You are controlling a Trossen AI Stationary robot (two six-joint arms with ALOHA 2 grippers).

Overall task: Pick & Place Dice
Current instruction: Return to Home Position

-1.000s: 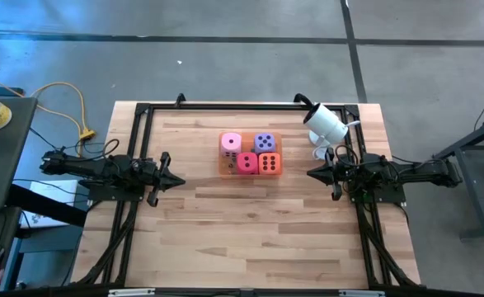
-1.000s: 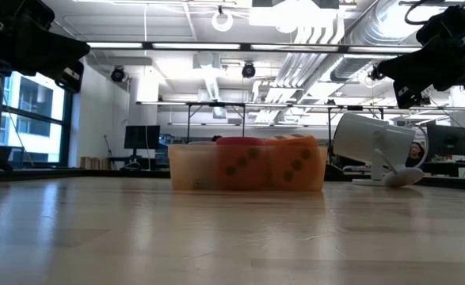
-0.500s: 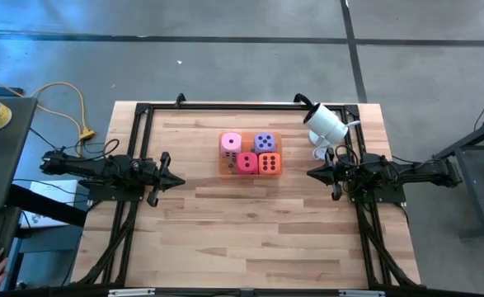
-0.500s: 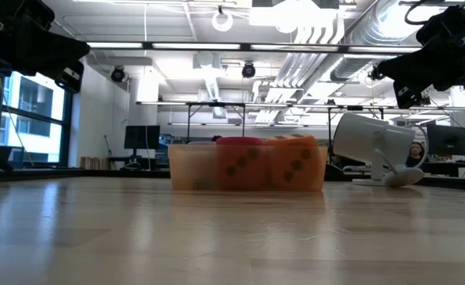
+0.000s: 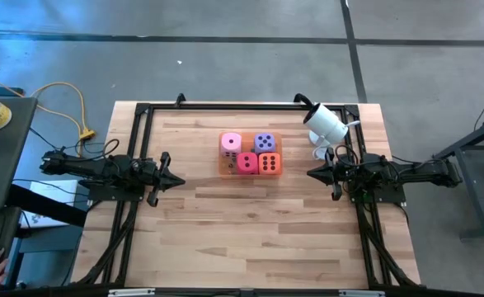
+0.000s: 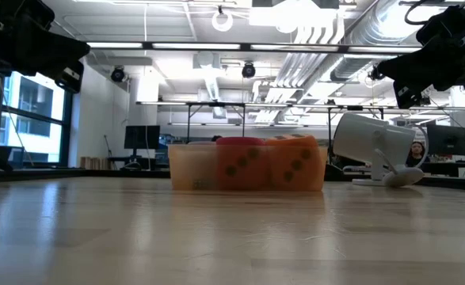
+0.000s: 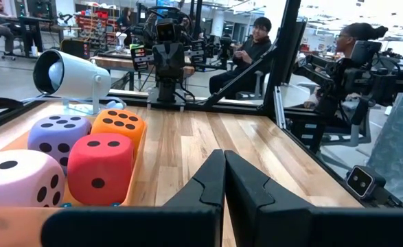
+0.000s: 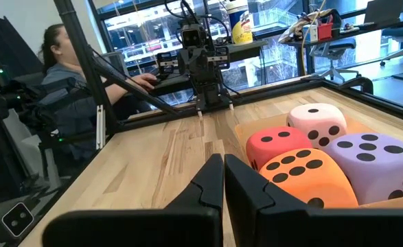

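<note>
Left gripper (image 5: 176, 181), right gripper (image 5: 311, 174) closed, empty; dice (image 5: 247, 162) in tray (image 5: 222, 167). A stray swing could bump it.

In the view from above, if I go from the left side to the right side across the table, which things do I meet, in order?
left gripper → pink die → purple die → right gripper. The red and orange dice overlap these two, so I leave them out.
</note>
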